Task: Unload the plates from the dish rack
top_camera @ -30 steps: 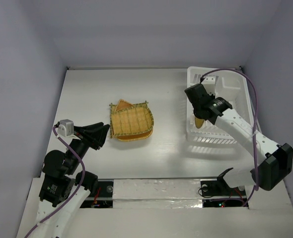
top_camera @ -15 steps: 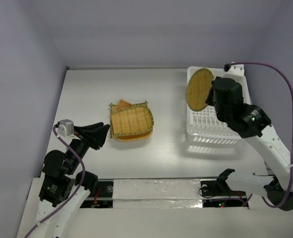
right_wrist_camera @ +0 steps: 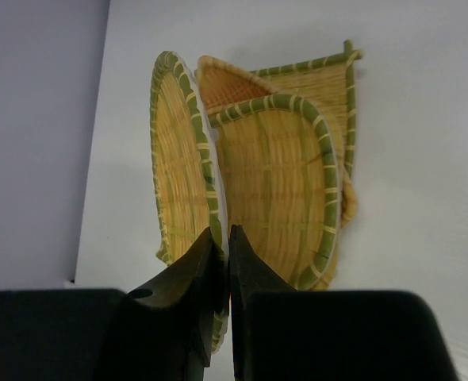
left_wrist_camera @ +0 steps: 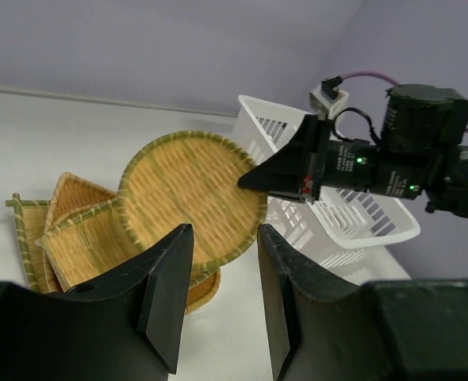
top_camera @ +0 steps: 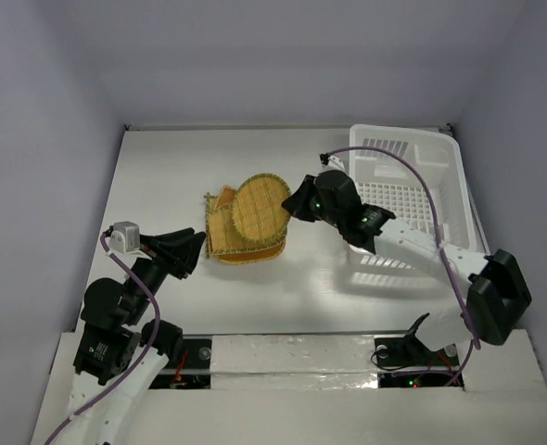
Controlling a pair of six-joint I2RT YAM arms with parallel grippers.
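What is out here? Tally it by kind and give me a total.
Round plate, held on edge in the right gripper: 1
Stacked plates, as far as their overlap lets me separate them: 3
Dish rack: 1
Total: 5 things, 4 of them plates.
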